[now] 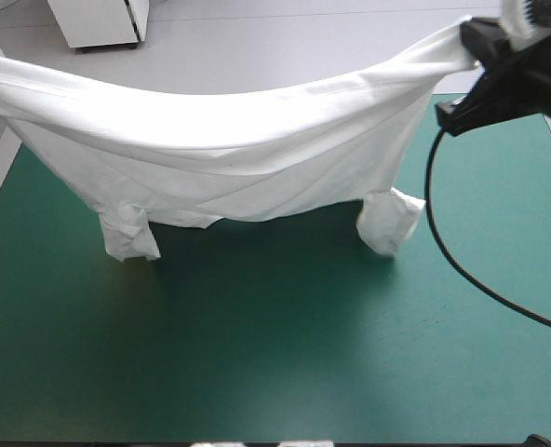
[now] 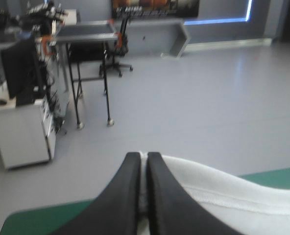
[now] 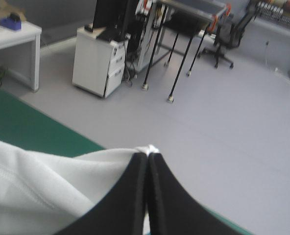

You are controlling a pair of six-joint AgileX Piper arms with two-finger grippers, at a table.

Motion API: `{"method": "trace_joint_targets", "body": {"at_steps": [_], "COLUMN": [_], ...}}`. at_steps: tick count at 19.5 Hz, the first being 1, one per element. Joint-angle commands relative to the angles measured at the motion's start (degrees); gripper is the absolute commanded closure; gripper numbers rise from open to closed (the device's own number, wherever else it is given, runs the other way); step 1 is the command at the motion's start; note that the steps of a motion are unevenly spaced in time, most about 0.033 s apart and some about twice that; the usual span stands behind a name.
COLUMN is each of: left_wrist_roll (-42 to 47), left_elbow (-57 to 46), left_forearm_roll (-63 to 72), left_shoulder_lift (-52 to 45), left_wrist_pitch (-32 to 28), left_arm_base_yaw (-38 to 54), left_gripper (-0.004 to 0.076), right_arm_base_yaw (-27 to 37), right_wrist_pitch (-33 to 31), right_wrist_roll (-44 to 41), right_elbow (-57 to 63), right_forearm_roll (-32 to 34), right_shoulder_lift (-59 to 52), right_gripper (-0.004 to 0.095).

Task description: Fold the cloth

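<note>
The white T-shirt (image 1: 229,149) hangs in the air, stretched between both raised arms over the far half of the table. Its body sags in the middle and both sleeves dangle down, their ends near the teal-green cover (image 1: 275,354). My right gripper (image 1: 471,56) holds one top corner at the far right. The left gripper is out of the high view at the left edge. In the left wrist view my left gripper (image 2: 143,159) is shut on the T-shirt (image 2: 223,196). In the right wrist view my right gripper (image 3: 148,157) is shut on the T-shirt (image 3: 42,181).
The right arm's black cable curves down over the right side of the table. The near half of the teal-green cover lies bare in front of the hanging shirt.
</note>
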State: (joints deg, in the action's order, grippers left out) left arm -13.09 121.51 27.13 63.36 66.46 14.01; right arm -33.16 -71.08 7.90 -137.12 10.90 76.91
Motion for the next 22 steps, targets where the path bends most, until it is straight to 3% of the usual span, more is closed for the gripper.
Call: {"method": "trace_joint_targets", "body": {"at_steps": [1,5,9,11,13,15,18,19,21,22], "left_wrist_roll": [-0.01,0.23,2.94,2.7,2.15,1.09,-7.25,-10.66,-13.22,-13.96], "left_elbow": [9.0,23.08,23.74,23.63,23.63,23.63,23.63,23.63,24.32,24.84], "left_forearm_roll": [6.82,11.0,10.59,10.59,10.59,10.7,13.31,14.19,14.27,14.27], "left_shoulder_lift": [2.66,6.89,10.57,14.78,19.28,25.5,29.46,30.61,32.19,32.95], "left_wrist_pitch": [-6.7,-9.69,-8.25,-7.93,-10.86,-20.01,-32.8,-39.77,-45.75,-45.98], "left_arm_base_yaw": [-0.4,-0.4,-0.4,-0.4,-0.4,-0.4,-1.66,-3.29,-5.84,-6.3], "left_gripper": [0.0733,0.0733,0.0733,0.0733,0.0733,0.0733,0.0733,0.0733,0.0733,0.0733], "right_arm_base_yaw": [0.32,0.32,0.32,0.32,0.32,0.88,5.96,9.33,12.27,13.02], "right_wrist_pitch": [7.63,11.08,8.69,7.77,12.6,24.81,38.48,44.35,45.09,44.5], "right_wrist_roll": [1.6,2.87,2.33,-0.08,-5.33,-7.9,-18.97,-22.94,-23.56,-23.44], "right_elbow": [-6.89,-15.5,-14.15,-11.75,-10.1,-9.94,-9.94,-10.87,-14.3,-15.59], "right_forearm_roll": [1.34,0.42,2.81,11.11,19.9,30.73,32.48,32.61,30.46,29.62], "right_shoulder_lift": [-1.3,-1.3,-0.12,3.03,7.13,13.55,18.21,19.93,21.89,22.32], "right_gripper": [0.0924,0.0923,0.0923,0.0924,0.0925,0.0925,0.0925,0.0924,0.0924,0.0925]}}
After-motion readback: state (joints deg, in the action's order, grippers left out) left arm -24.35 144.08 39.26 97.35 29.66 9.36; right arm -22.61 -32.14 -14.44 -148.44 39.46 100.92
